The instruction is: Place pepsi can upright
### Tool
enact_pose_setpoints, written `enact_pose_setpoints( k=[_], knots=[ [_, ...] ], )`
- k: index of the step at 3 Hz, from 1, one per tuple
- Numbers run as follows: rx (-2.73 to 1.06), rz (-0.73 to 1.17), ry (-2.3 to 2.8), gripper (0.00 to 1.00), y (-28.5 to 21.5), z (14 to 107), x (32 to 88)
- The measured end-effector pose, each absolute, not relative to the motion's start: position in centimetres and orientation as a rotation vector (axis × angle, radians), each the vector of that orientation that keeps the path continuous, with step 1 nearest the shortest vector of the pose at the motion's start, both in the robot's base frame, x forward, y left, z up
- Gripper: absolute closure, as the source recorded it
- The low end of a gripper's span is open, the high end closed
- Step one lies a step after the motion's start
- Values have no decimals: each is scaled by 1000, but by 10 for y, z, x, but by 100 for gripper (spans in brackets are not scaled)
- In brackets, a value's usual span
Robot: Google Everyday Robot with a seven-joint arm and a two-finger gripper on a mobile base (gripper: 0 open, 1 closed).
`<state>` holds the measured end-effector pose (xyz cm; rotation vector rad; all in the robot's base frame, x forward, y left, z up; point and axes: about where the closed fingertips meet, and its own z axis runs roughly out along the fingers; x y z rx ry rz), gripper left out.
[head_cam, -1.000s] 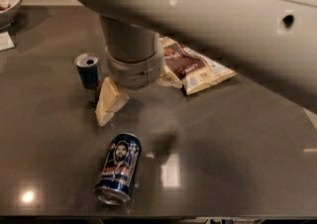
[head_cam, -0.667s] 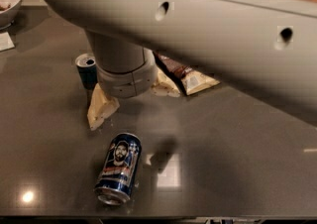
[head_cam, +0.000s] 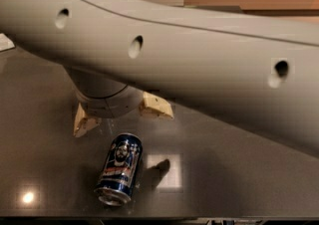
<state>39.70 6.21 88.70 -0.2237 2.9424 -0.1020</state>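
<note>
The pepsi can (head_cam: 119,167) lies on its side on the dark worktop (head_cam: 239,179), and the pincer (head_cam: 120,114) hangs just behind it, spread wide, probably so its fingers can straddle the can's body to lift it.

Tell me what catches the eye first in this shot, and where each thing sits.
The robot's bulky grey arm sweeps across the whole upper half of the view. Below it, left of centre, the gripper hangs with its tan fingers spread open, just beyond the far end of the pepsi can and not touching it. The can lies on its side on the dark table, with its silver end toward the bottom edge.
</note>
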Motion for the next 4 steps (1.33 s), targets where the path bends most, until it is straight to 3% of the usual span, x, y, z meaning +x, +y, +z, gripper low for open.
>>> enact_pose_setpoints(
  k=[4],
  knots=[
    [-86,-97,3058,0,77,872,372]
  ],
)
